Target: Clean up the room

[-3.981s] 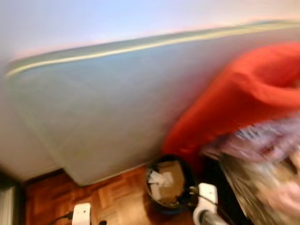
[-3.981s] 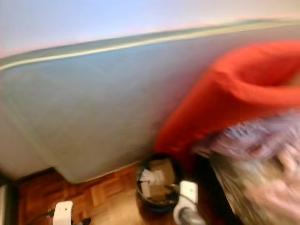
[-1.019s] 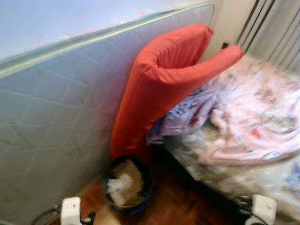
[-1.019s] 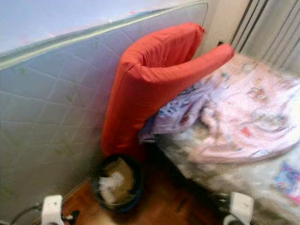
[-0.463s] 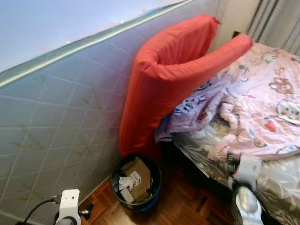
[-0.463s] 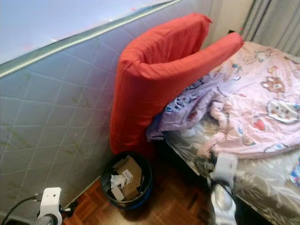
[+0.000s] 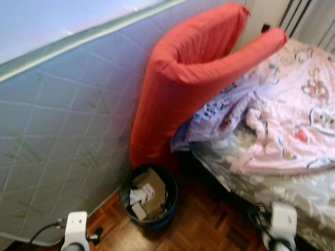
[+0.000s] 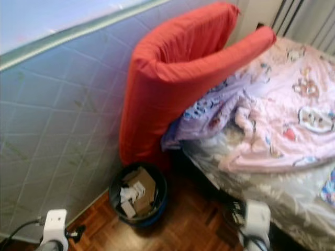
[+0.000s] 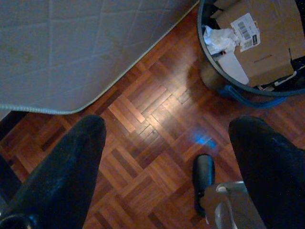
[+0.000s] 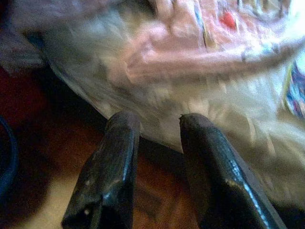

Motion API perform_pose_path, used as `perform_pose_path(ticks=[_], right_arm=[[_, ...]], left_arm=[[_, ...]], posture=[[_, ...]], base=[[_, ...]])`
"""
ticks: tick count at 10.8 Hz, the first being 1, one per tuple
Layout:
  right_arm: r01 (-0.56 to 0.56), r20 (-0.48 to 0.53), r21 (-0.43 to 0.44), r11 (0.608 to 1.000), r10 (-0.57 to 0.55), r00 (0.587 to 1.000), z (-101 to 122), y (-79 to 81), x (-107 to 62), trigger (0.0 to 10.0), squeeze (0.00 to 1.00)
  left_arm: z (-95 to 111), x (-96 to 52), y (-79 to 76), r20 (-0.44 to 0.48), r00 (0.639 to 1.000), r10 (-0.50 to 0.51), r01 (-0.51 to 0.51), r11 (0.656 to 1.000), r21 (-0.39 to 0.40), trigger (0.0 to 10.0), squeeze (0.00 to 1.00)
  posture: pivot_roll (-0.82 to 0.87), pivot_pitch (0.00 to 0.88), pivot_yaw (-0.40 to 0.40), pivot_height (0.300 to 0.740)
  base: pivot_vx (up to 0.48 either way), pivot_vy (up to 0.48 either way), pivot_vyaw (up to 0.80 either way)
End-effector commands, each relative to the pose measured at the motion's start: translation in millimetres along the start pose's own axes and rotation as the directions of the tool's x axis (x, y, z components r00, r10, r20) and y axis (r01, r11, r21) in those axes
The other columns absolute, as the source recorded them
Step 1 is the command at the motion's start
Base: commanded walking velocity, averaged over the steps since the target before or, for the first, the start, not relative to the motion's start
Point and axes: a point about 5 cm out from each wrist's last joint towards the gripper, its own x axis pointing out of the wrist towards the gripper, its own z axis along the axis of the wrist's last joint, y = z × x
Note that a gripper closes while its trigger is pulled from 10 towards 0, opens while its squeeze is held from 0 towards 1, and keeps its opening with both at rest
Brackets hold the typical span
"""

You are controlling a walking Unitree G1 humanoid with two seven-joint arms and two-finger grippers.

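**Bedside corner: bin on the parquet, both arms hanging low**

Underfoot, a reddish-brown parquet floor is running between a quilted grey mattress leaning upright against the wall and a bed on the robot's right. A long red cushion is standing bent between the two, its lower end reaching down to the floor and its upper arm lying over the bed's head end. A pink printed blanket is lying rumpled across the bed, with a lilac sheet bunching out from under it beside the cushion. Grey curtains are hanging behind the bed.

A round dark waste bin is sitting on the floor at the foot of the red cushion, just beside the mattress and near the bed's edge. It is holding flattened cardboard (one piece bearing a printed label) and crumpled white paper.

The left gripper is hanging above bare parquet, its jaws spread wide apart and holding nothing; the bin is lying just beyond its fingertips, apart from them. The right gripper is hanging by the bed's side, its jaws parted by a narrow gap with nothing between them, pointing at the silvery bed cover under the blanket's hem.
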Motion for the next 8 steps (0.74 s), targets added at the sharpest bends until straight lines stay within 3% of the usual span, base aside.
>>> perform_pose_path(ticks=[1, 2, 3, 4, 5, 6, 8], right_arm=[[-0.027, -0.039, -0.012, 1.0, 0.026, 0.999, -3, 2.6, 2.2, 10.0, 0.0], [-0.101, -0.191, -0.145, 0.984, 0.073, 0.979, -21, 1.3, 1.4, 10.0, 0.0], [-0.036, -0.306, -0.073, 0.997, 0.012, 0.952, -28, -6.5, 5.5, 10.0, 0.0], [0.04, -0.459, 0.125, 0.991, 0.022, 0.888, -45, -0.5, -2.1, 10.0, 0.0], [-0.014, -0.497, 0.067, 0.998, 0.045, 0.867, -52, 5.5, -6.7, 10.0, 0.0], [-0.119, -0.51, 0.07, 0.99, 0.138, 0.849, -55, 20.0, -10.5, 10.0, 0.0], [-0.066, -0.506, 0.154, 0.986, 0.136, 0.852, -53, 25.7, -7.6, 10.0, 0.0]], left_arm=[[-6, -1.9, 2.9, -0.021, 1.0, 0.011, -0.011, 1.0, -0.014, 10.0, 0.0], [-4, -0.9, 0.9, -0.023, 1.0, 0.0, 0.0, 1.0, -0.011, 10.0, 0.0], [0, 0.8, 0.0, -0.02, 1.0, 0.004, -0.004, 1.0, -0.022, 10.0, 0.0], [1, 1.7, -2.8, -0.024, 1.0, -0.003, 0.003, 1.0, -0.023, 10.0, 0.0], [0, 2.0, -5.6, -0.031, 0.999, -0.011, 0.01, 1.0, -0.022, 10.0, 0.0], [0, 2.3, -7.4, -0.039, 0.999, -0.008, 0.007, 0.999, -0.032, 10.0, 0.0], [0, 3.3, -16.2, -0.044, 0.999, -0.007, 0.004, 0.997, -0.076, 10.0, 0.0]], posture=[[0.18, 0.165, -0.018, 0.74], [0.19, 0.158, -0.013, 0.74], [0.19, 0.15, 0.003, 0.74], [0.17, 0.136, 0.021, 0.74], [0.18, 0.129, 0.019, 0.74], [0.18, 0.119, 0.009, 0.74], [0.19, 0.095, -0.023, 0.74]], base=[[0.0, 0.0, 0.0], [0.0, 0.0, 0.0], [0.0, 0.0, 0.0], [0.0, 0.0, 0.0], [0.0, 0.0, 0.0], [0.0, 0.0, 0.0], [0.0, 0.0, 0.0]])
